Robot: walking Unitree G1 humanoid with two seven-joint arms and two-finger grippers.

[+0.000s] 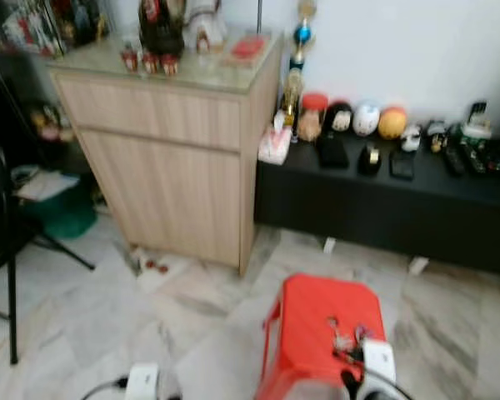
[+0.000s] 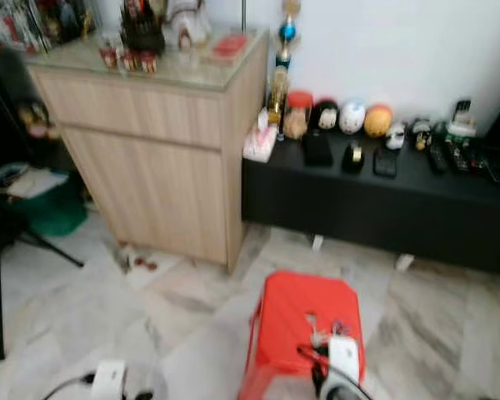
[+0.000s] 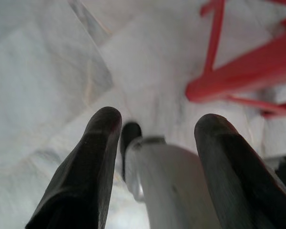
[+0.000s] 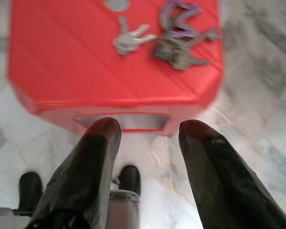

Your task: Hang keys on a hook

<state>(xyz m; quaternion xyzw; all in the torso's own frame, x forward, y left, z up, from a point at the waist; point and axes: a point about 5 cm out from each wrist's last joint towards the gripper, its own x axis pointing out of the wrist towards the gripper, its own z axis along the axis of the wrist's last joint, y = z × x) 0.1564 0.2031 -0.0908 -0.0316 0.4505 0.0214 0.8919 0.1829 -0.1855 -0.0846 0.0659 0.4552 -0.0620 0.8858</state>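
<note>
The keys (image 4: 167, 38) lie on top of a red stool (image 1: 317, 333). The stool stands on the pale marble floor (image 1: 108, 308), at about 5 o'clock in the head views. In the right wrist view the keys look like two bunches close together: a small silver bunch and a bigger one with purple bits. They sit near the middle of the stool top.

The right end effector (image 4: 145, 133) hangs just in front of the stool, near its front edge. Its two black fingers (image 4: 97, 157) are spread apart and hold nothing. It is not touching the keys. The right wrist (image 1: 377, 362), white and boxy, shows low in the head view, over the near edge of the stool.

The left end effector (image 3: 155, 129) hangs low over the floor beside the stool's red legs (image 3: 238, 76). Its fingers are spread too, with nothing between them. The left wrist (image 1: 142, 382) shows at about 7 o'clock in the head view.

Behind the stool, at 11 o'clock, stands a wooden cabinet (image 1: 167, 158) with little figures and a red thing on its glass top. At 2 o'clock a low black bench (image 1: 383, 200) runs along the white wall. It carries small round toys, a tall trophy, remotes and other little things. A green bin (image 1: 62, 212) sits at 9 o'clock beside a black stand. The head views are a bit blurry.
</note>
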